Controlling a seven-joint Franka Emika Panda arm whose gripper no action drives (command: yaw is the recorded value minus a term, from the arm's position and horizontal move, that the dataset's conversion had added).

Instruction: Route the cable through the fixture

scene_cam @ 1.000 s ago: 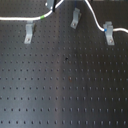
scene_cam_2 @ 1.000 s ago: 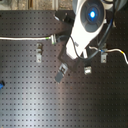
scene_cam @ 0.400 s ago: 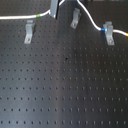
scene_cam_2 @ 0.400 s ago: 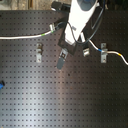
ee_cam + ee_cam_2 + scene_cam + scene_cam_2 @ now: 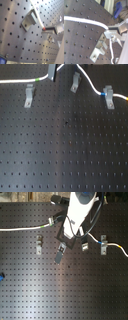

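Gripper (image 5: pixel 74 233) pinches the white cable (image 5: pixel 92 86), lifted above the perforated worktop (image 5: pixel 65 149) so it can drop into the middle clip (image 5: pixel 75 82).

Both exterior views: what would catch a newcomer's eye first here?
In the second exterior view, the white robot arm reaches down from the top centre over the black perforated board. In the first exterior view, the white cable runs along the board's far edge past three small metal fixtures, with its blue band at the fixture on the first exterior view's right.
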